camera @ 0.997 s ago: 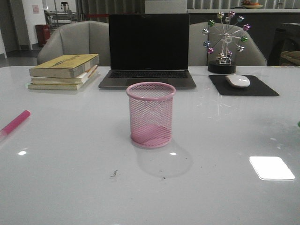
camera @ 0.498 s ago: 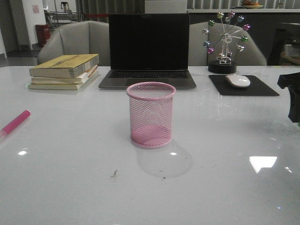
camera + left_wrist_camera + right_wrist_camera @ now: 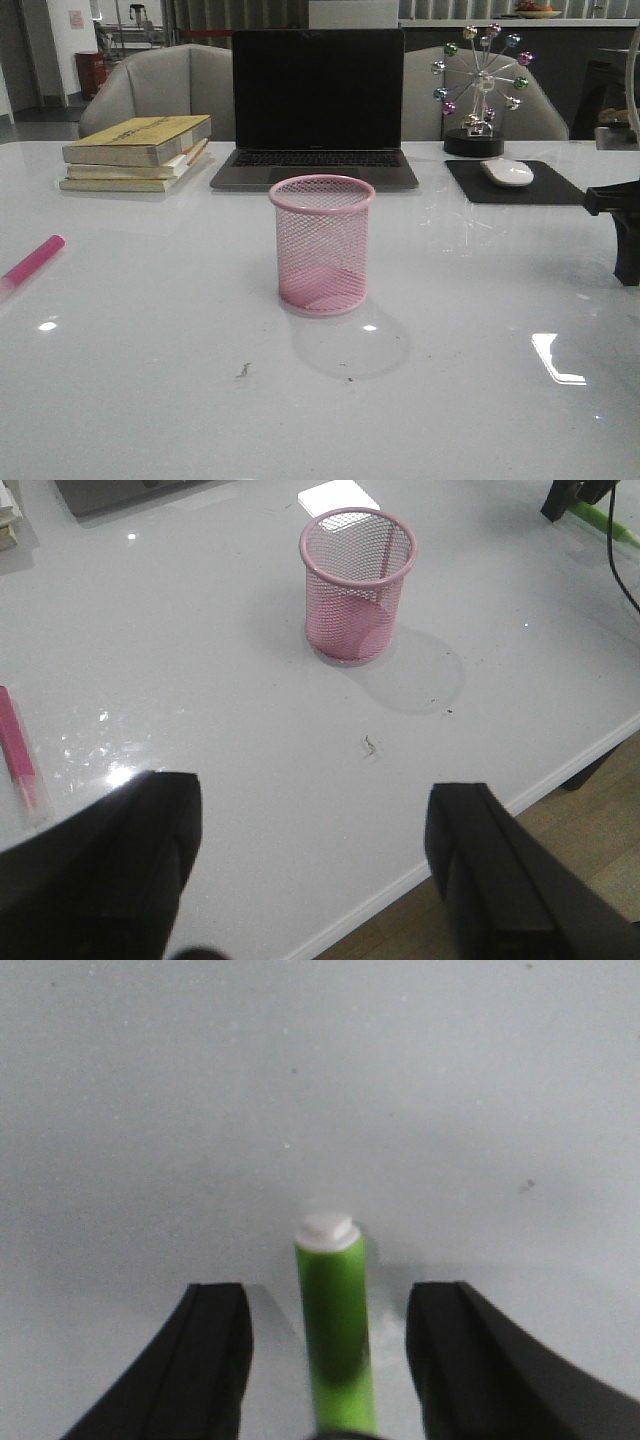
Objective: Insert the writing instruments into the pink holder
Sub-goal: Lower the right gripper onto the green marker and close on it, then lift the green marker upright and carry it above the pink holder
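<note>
Markers are lying at opposite table edges, cup between them. Pink marker [image 3: 32, 262] is resting flat at far left, long axis slanting toward the books [image 3: 138, 152]; left gripper [image 3: 310, 870] is hanging above the near edge, fingers spread wide and holding nothing, with that marker off to its side, well apart. Pink cup [image 3: 322, 245] is standing upright mid-table, empty. Right gripper [image 3: 330, 1360] is sitting low at the far right; green marker [image 3: 334, 1330] is lying between its open fingers, long axis running straight out along them, whitish end pointing away, neither finger touching. Right arm is nearer its pick; closing there looks like the next move.
</note>
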